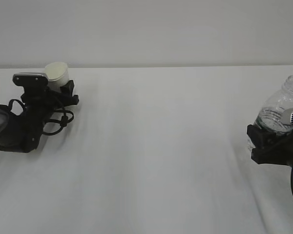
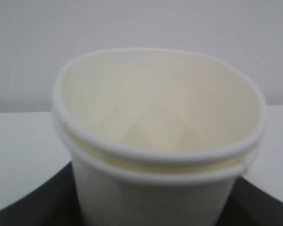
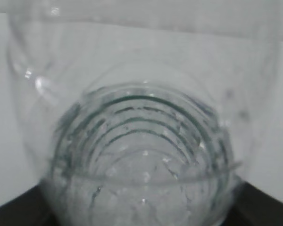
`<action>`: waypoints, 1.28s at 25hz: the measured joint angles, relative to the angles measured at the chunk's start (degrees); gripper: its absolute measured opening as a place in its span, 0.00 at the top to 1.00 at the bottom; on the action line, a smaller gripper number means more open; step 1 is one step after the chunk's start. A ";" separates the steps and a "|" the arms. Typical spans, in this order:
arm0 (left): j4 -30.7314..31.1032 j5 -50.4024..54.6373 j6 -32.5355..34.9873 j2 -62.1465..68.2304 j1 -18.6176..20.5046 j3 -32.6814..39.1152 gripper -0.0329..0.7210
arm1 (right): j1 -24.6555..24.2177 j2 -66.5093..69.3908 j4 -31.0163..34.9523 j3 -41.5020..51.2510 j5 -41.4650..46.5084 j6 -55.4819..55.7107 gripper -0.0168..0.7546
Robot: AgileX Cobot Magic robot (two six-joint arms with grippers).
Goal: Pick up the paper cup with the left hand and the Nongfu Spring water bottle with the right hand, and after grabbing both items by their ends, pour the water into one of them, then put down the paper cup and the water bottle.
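Exterior view: left pincer straddles the paper cup, right pincer grips the bottle, open table between.

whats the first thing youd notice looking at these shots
Two black arms sit far apart on a white table. At the far left, the left gripper has its jaws around a white paper cup. At the right edge, the right gripper has a clear ribbed water bottle between its jaws.

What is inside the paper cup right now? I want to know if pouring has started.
The paper cup shows only its cream inner wall, with no water visible. Its bottom is hidden behind the near rim, and a second rim just below suggests two nested cups.
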 joint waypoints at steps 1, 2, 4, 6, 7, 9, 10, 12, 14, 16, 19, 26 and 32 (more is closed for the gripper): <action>0.00 0.00 0.00 -0.67 0.00 0.57 0.34 | 0.00 0.00 0.11 0.00 0.00 0.00 0.39; 0.00 0.00 0.00 -1.49 0.00 1.33 0.34 | 0.00 0.00 0.30 0.00 0.00 0.00 0.39; 0.00 0.00 0.00 -2.93 0.00 2.95 0.35 | 0.00 0.00 0.50 0.00 0.00 -0.11 0.39; 0.00 0.00 0.00 -4.51 0.00 5.04 0.36 | 0.00 0.00 0.70 0.00 0.00 -0.11 0.39; 0.13 0.00 0.00 -5.22 0.00 5.98 0.36 | 0.00 0.00 0.70 0.00 0.00 -0.11 0.39; 1.10 0.00 0.00 -7.19 0.00 8.50 0.36 | 0.00 0.00 0.70 0.00 0.00 -0.11 0.39; 2.57 0.00 0.00 -8.33 0.04 9.95 0.37 | 0.00 0.00 0.70 0.00 0.00 -0.11 0.39; 6.28 0.00 0.00 -10.75 0.13 12.88 0.37 | 0.00 0.00 0.70 0.00 0.00 -0.11 0.39; 11.38 0.00 0.00 -12.55 0.13 15.13 0.37 | 0.00 0.00 0.70 0.00 0.00 -0.11 0.39; 16.83 0.00 -1.27 -14.36 0.13 17.67 0.37 | 0.00 0.00 0.70 0.00 0.00 -0.11 0.39; 22.93 -0.04 -4.49 -16.37 0.13 21.13 0.37 | 0.00 0.00 0.80 0.00 0.00 -0.21 0.39; 34.39 -0.14 -9.72 -17.93 0.13 24.19 0.37 | 0.00 0.00 0.79 0.00 0.00 -0.21 0.39; 43.37 -0.14 -14.76 -19.44 -3.80 24.19 0.37 | 0.00 0.00 0.81 0.00 0.00 -0.50 0.39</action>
